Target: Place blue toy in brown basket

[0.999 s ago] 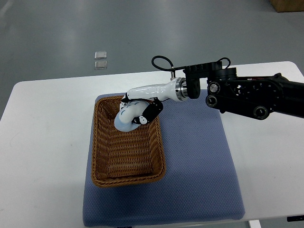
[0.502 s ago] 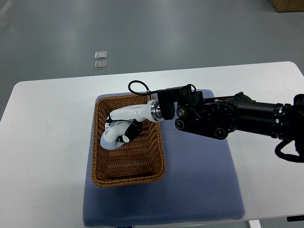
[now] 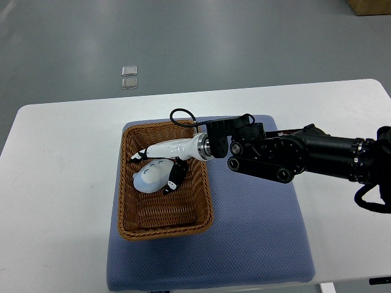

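Table: my white table (image 3: 55, 183), seen from steeply above, with grey floor beyond its far edge
Mat: a blue mat (image 3: 256, 232) covers the middle of the table, and the basket stands on its left part
Brown basket: the brown basket (image 3: 164, 228) is a woven rectangle, long axis running away from me, upright and open
Blue toy: the blue toy (image 3: 150, 174) is pale blue and rounded, lying on the basket floor in the far half, nearer the left wall
Right hand: my right hand (image 3: 164, 163) reaches in over the basket's right rim; white palm above the toy, dark fingers (image 3: 173, 177) loosened and parted beside the toy's right flank, no longer closed round it as far as I can judge
Contact: fingertips look to be touching or just beside the toy; I cannot tell which
Right arm: my black forearm (image 3: 293, 155) crosses the mat from the right edge
Left hand: not visible anywhere
Floor items: two small clear squares (image 3: 129, 77) on the floor, well apart from the work
Step in hand: release, judged from the toy resting inside and the fingers slack
Progress: placement looks all but complete
Next move calls for: lifting the hand straight up clear of the toy before drawing back over the right rim, so no finger drags the toy or catches the wicker
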Controlling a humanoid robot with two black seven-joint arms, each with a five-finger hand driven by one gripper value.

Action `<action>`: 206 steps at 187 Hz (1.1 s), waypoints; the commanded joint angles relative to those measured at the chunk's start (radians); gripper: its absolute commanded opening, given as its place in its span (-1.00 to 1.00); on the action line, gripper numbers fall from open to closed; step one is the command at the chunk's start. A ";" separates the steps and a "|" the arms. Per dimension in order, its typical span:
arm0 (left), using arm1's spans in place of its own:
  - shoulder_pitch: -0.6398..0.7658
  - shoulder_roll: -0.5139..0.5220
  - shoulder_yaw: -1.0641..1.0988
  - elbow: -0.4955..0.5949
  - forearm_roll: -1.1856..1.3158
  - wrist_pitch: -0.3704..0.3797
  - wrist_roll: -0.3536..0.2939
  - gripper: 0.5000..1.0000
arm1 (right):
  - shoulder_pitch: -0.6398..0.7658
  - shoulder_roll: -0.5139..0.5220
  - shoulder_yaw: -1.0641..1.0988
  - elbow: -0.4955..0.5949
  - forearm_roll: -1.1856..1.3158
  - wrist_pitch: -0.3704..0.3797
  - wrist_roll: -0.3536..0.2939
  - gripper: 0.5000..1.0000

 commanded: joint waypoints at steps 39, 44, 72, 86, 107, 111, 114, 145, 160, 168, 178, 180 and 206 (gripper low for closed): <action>0.000 0.000 0.000 0.004 0.000 0.000 0.000 1.00 | 0.033 -0.133 0.375 0.012 0.175 0.172 0.000 0.67; 0.000 0.000 0.000 0.004 0.000 0.000 0.000 1.00 | 0.028 -0.146 0.405 0.012 0.207 0.178 0.000 0.67; 0.000 0.000 0.000 -0.002 0.000 0.000 0.001 1.00 | -0.074 -0.204 0.553 -0.003 0.451 0.166 0.000 0.67; 0.000 0.000 0.000 -0.004 0.001 0.000 0.001 1.00 | -0.159 -0.196 0.671 -0.011 0.555 0.149 0.000 0.67; 0.000 0.000 0.002 -0.005 0.002 -0.001 0.001 1.00 | -0.283 -0.153 0.854 -0.034 0.649 0.148 0.002 0.68; 0.000 0.000 0.002 -0.005 0.002 -0.001 0.003 1.00 | -0.314 -0.135 0.901 -0.051 0.669 0.146 0.002 0.67; 0.000 0.000 0.000 -0.005 0.002 -0.001 0.003 1.00 | -0.323 -0.129 0.917 -0.057 0.677 0.146 0.002 0.67; 0.000 0.000 0.000 -0.005 0.002 -0.001 0.003 1.00 | -0.438 -0.080 1.070 -0.160 0.832 0.157 0.003 0.68; 0.000 0.000 0.000 -0.004 0.002 -0.001 0.003 1.00 | -0.481 -0.065 1.078 -0.161 0.931 0.168 0.014 0.68; 0.000 0.000 0.000 -0.004 0.002 -0.001 0.003 1.00 | -0.493 -0.058 1.078 -0.164 0.971 0.172 0.028 0.68; 0.000 0.000 0.000 -0.004 0.002 -0.001 0.003 1.00 | -0.505 -0.055 1.077 -0.175 1.000 0.174 0.051 0.68; 0.000 0.000 0.000 -0.004 0.002 -0.001 0.003 1.00 | -0.507 -0.055 1.077 -0.177 1.003 0.174 0.054 0.68; 0.000 0.000 0.000 -0.004 0.002 -0.001 0.003 1.00 | -0.551 -0.049 1.077 -0.197 1.011 0.189 0.074 0.68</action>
